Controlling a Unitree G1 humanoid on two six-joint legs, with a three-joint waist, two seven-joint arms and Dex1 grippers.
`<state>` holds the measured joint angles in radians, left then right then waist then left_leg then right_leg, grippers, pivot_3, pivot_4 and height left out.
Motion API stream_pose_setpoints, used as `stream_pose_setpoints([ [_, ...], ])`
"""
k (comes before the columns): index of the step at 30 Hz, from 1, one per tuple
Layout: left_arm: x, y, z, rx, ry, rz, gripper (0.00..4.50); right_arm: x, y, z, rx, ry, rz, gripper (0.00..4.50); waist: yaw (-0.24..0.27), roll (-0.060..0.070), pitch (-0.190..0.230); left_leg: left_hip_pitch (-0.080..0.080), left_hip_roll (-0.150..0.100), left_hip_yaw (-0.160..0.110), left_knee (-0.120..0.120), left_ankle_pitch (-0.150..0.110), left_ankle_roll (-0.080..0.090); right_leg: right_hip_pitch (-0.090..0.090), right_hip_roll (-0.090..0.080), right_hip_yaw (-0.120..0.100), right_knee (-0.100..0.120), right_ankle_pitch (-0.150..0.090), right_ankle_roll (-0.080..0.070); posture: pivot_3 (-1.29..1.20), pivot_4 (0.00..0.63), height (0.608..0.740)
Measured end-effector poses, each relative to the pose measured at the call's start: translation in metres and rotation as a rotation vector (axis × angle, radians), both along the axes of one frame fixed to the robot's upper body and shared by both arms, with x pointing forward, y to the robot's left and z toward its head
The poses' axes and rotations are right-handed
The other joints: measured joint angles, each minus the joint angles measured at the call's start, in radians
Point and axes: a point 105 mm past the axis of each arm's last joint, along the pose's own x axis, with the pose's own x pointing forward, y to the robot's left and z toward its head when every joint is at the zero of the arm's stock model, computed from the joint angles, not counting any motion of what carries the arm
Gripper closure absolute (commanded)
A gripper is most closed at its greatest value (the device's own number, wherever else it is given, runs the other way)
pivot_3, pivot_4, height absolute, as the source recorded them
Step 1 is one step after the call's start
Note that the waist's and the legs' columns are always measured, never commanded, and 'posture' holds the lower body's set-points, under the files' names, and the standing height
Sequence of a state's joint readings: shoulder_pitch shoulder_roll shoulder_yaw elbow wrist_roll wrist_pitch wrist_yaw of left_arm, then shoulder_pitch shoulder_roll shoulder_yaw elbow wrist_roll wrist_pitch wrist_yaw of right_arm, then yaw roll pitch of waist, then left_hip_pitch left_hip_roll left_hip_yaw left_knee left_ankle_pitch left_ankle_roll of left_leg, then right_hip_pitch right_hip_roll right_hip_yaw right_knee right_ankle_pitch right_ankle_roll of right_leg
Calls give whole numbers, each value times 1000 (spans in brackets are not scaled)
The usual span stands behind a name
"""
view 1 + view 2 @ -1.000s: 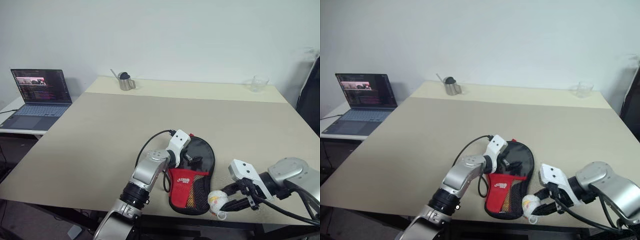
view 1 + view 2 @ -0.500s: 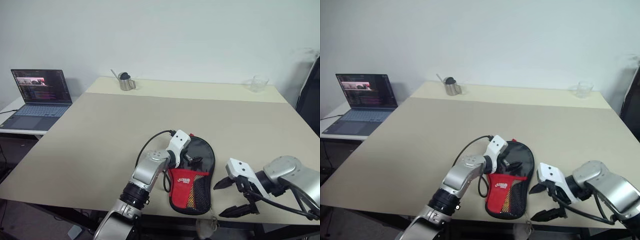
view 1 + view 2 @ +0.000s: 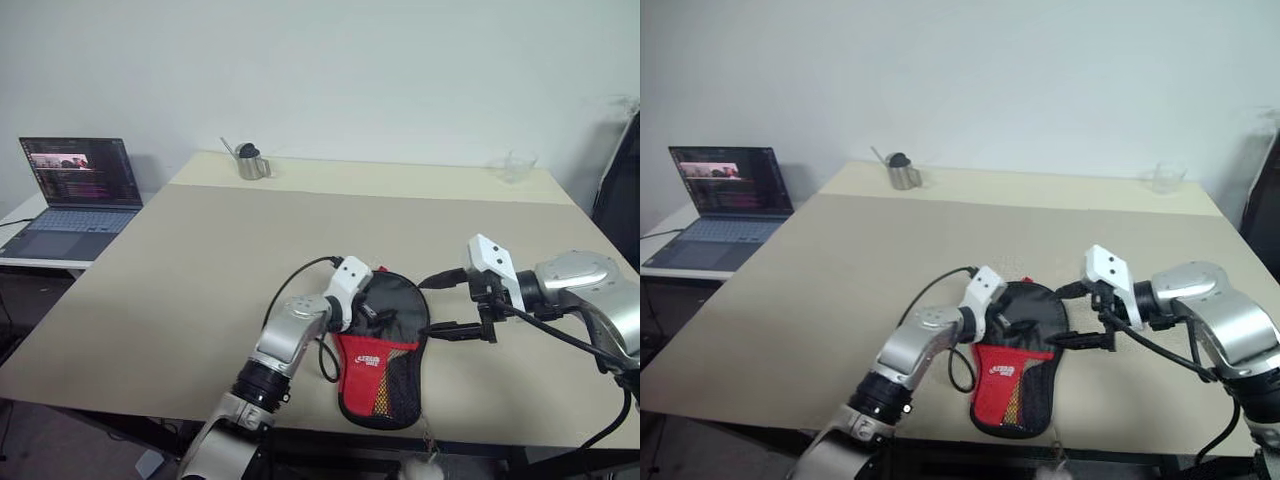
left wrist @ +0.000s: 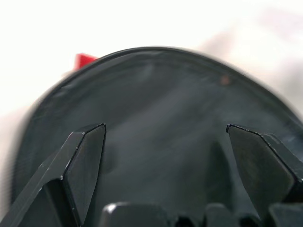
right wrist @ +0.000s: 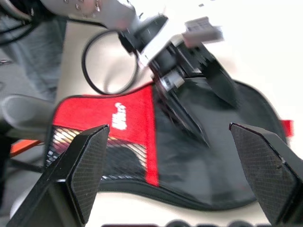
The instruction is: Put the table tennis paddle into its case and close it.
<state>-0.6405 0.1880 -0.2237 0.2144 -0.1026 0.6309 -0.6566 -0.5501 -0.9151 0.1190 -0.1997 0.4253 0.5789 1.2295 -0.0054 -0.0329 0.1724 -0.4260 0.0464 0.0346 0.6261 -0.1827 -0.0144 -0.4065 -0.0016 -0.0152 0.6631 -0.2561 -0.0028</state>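
The right gripper hangs just beside the round end of the case, fingers spread wide and empty, its arm reaching in from the right with the fingers aimed leftward. The left gripper rests low over the case's black round part, jaws also wide and gripping nothing, forearm angled up from the table's near edge. The case lies flat near that edge, red mesh pocket toward the robot; I cannot see the paddle.
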Motion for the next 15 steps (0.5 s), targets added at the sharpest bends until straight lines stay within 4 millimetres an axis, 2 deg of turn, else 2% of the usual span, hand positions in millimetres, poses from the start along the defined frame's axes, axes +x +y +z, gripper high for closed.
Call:
stream_pose_setpoints([
  [3,-2,32,29,-1,-69,-4,0,22,-19,-8,-49,-22,-42,38,-6,0,5,0,0,0,0,0,0,-1,2,0,0,1,-2,0,150,740],
  [6,-9,78,59,53,-177,26,0,52,-35,-7,-115,-58,-76,38,-25,2,7,1,1,2,-2,0,0,-2,2,2,1,0,-3,0,150,740],
  [10,-32,138,64,149,-158,54,0,74,-53,-3,-152,-58,-99,38,-27,3,10,0,2,4,-5,0,0,-5,2,3,1,-1,-4,0,150,740],
  [13,-56,188,66,208,-95,92,0,78,-73,-2,-192,-23,-118,38,-26,4,13,-1,3,5,-7,0,0,-7,1,3,1,-2,-5,0,150,740],
  [15,-70,211,73,241,-83,100,0,79,-85,-3,-215,3,-137,38,-23,4,14,-1,4,6,-9,0,0,-8,-2,3,0,-3,-6,0,150,740],
])
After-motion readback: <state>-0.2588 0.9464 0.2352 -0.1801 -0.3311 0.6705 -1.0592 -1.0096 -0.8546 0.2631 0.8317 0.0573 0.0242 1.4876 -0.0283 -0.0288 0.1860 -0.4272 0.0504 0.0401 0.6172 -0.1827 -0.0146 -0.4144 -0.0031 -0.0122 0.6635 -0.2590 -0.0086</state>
